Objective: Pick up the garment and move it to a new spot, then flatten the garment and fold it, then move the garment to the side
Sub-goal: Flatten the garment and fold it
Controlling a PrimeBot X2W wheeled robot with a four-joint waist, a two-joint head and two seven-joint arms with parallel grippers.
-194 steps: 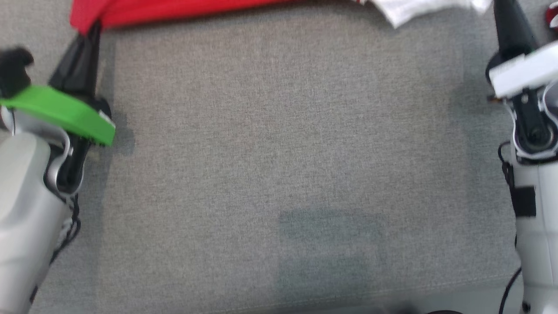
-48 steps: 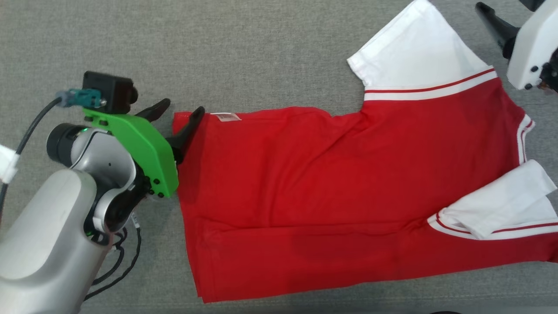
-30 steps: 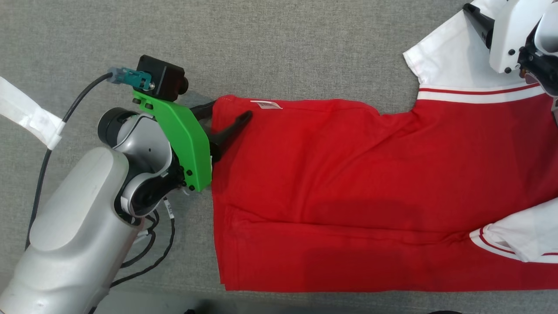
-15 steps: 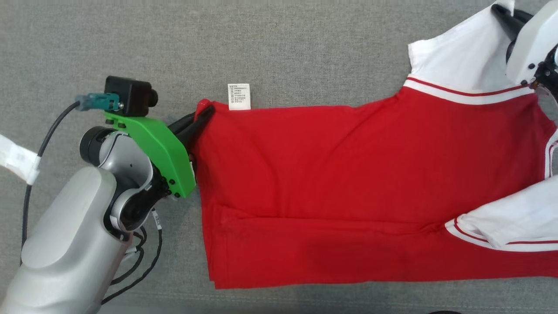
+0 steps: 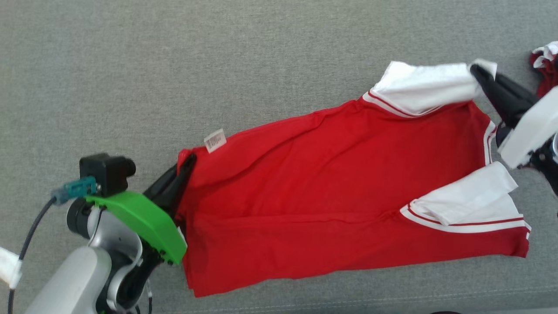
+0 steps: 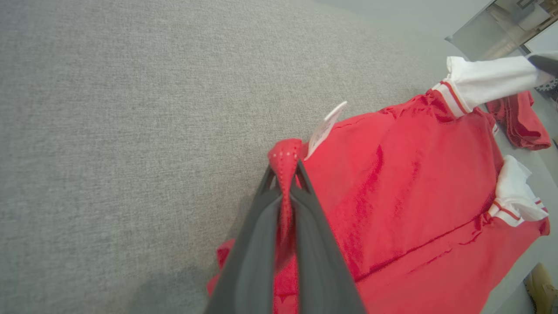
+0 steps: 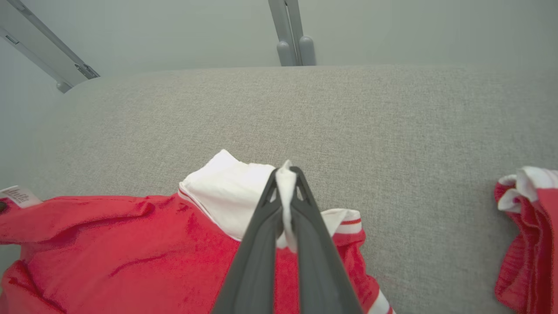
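A garment [image 5: 331, 183] lies spread across the bench [image 5: 174, 65], slanting from the near left to the far right. The left end effector [image 5: 185, 163] pinches its hem corner at the left end. A label [image 5: 215, 140] sits on the far edge just right of that corner. At the right end, the right end effector [image 5: 477, 72] pinches the tip of the far sleeve [image 5: 423, 89]. The near sleeve [image 5: 468, 203] lies folded onto the garment's body. A second, bunched garment [image 5: 547, 65] lies further right, apart from the first.

Grey fabric surface [image 5: 218, 65]; metal post [image 7: 291, 35] beyond.
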